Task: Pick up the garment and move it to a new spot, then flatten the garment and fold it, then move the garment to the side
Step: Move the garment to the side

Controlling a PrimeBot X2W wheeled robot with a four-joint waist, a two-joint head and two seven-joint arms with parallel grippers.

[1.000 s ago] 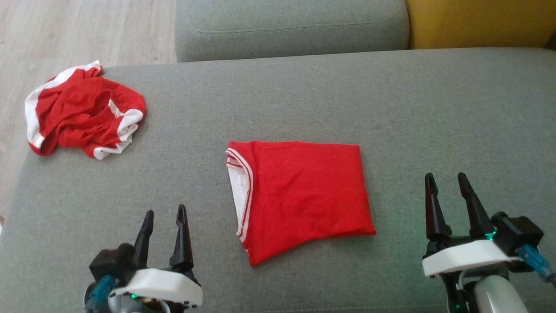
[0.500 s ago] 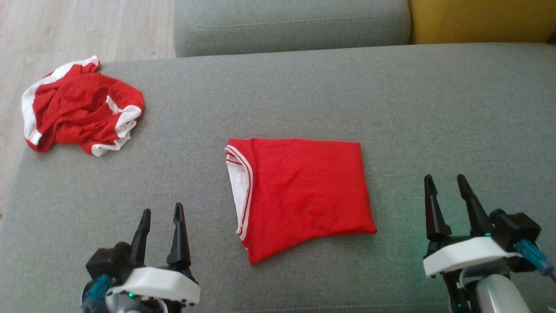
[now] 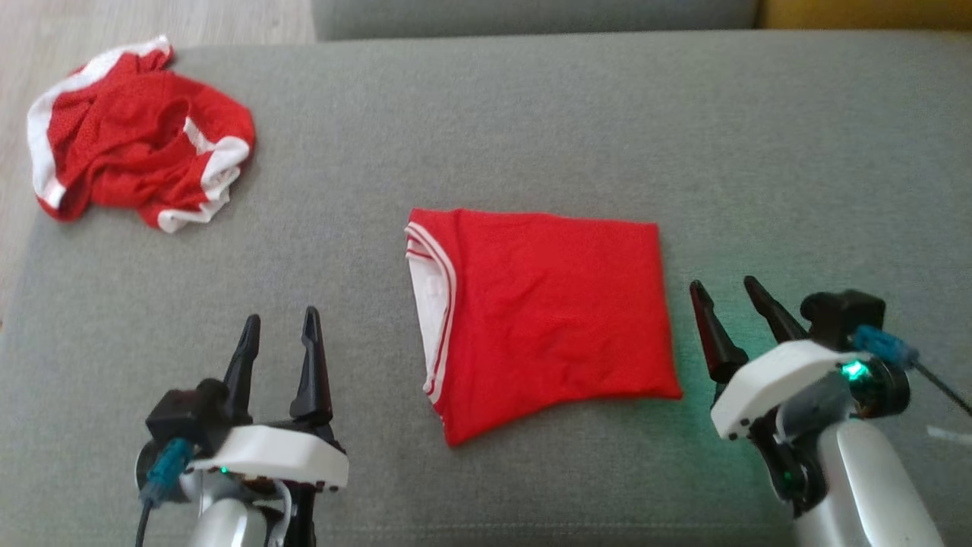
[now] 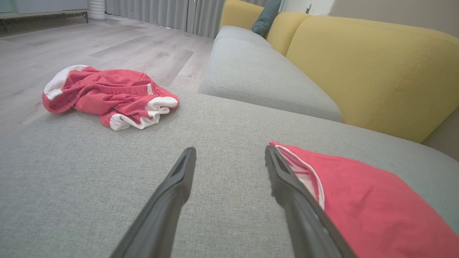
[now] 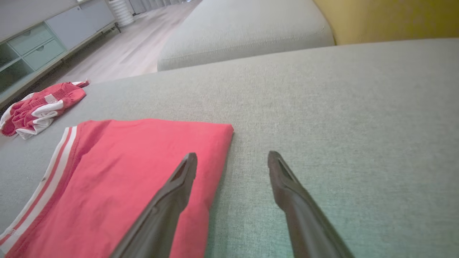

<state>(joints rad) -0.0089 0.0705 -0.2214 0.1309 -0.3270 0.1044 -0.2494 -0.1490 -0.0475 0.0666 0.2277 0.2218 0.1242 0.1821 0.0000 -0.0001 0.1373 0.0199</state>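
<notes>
The red garment (image 3: 547, 311) lies folded into a flat rectangle in the middle of the grey cushion, its white-striped hem on its left edge. It appears at the lower right of the left wrist view (image 4: 373, 204) and at the lower left of the right wrist view (image 5: 118, 179). My left gripper (image 3: 277, 327) (image 4: 229, 154) stands open to the left of the garment, apart from it, with nothing between its fingers. Open too is my right gripper (image 3: 725, 292) (image 5: 232, 157), close to the garment's right edge, its left finger over the cloth's border in the right wrist view.
A second red garment with white trim (image 3: 137, 133) (image 4: 107, 95) (image 5: 37, 104) lies crumpled at the cushion's far left corner. Wooden floor (image 4: 71, 46) runs beyond that corner. A grey seat (image 4: 258, 79) and a yellow backrest (image 4: 365, 68) stand behind. Bare cushion (image 3: 797, 152) stretches to the right.
The head camera has tilted down, shifting the whole picture. My right gripper has come in toward the folded garment's right edge and turned leftward. The left gripper and both garments stay put.
</notes>
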